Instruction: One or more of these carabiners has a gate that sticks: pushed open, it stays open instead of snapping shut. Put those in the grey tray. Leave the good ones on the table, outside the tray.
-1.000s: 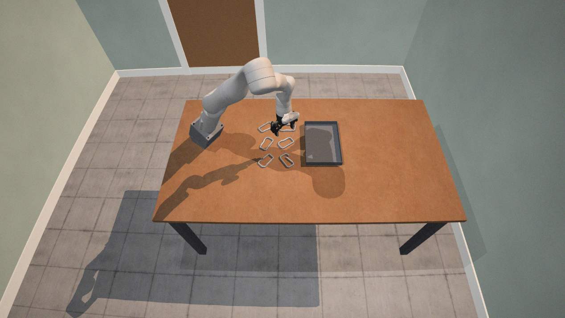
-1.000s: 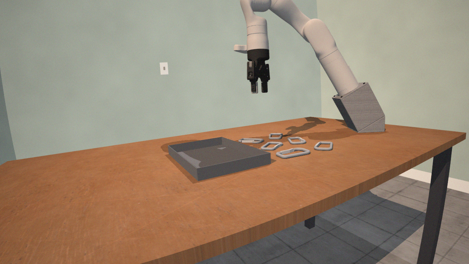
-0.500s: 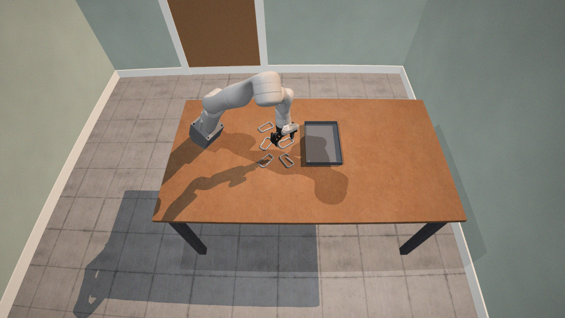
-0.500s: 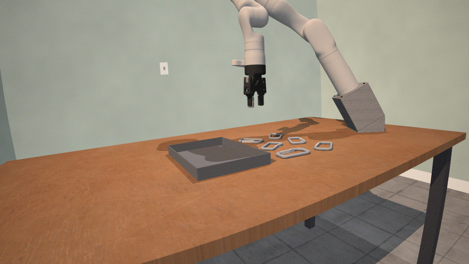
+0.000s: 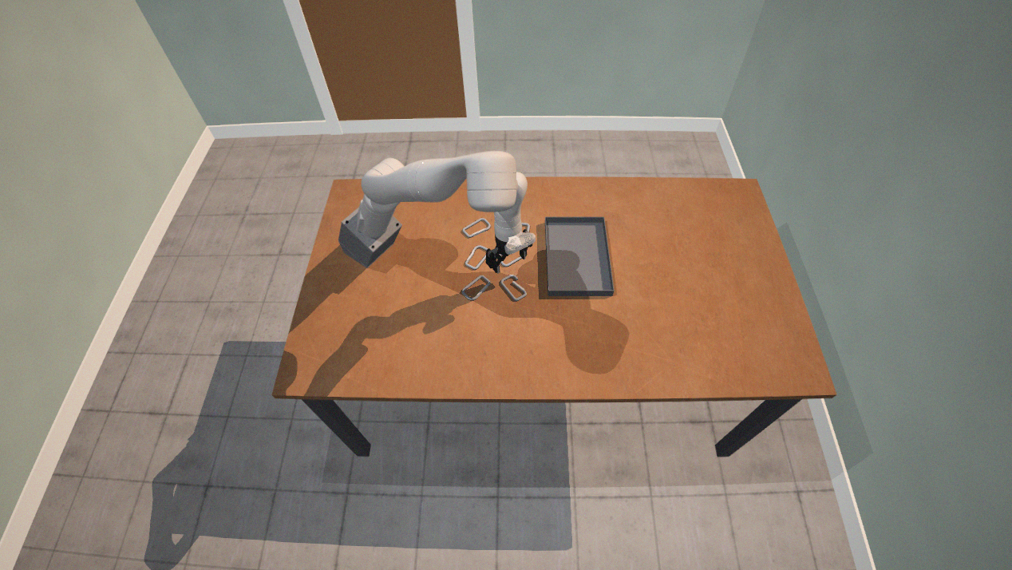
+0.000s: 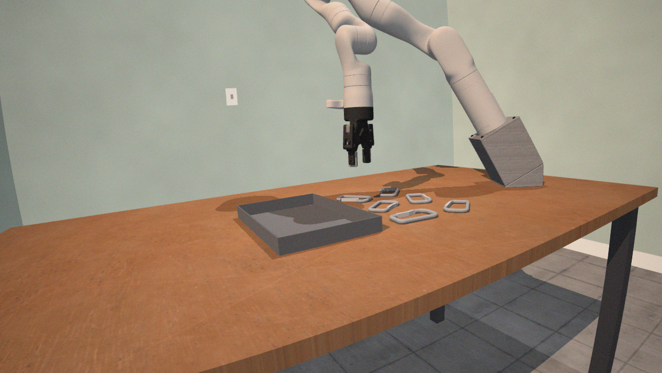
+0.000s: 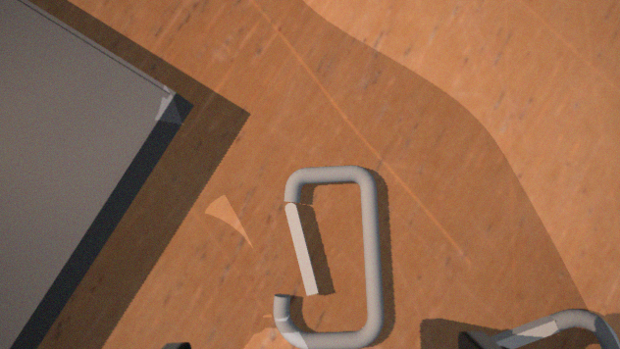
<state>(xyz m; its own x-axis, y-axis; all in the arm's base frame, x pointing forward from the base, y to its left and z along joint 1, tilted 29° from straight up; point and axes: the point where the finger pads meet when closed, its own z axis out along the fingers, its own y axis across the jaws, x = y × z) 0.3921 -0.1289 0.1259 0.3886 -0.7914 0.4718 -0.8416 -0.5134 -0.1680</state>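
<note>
On the near part of the brown worktop (image 6: 185, 296), in the exterior view, sits a shallow grey tray (image 6: 324, 233) with nothing in it, and just right of it six grey carabiners lie flat in a loose cluster, all outside the tray. In the wrist view, the carabiner with its gate swung inward (image 7: 365, 255) lies beside the tray's corner, with another carabiner (image 7: 559, 325) at the lower right edge. Farther back, the tool (image 6: 358, 160) hangs above the cluster with its fingers spread wide apart and holding nothing, and the arm's grey base (image 6: 518, 157) stands at the far right.
</note>
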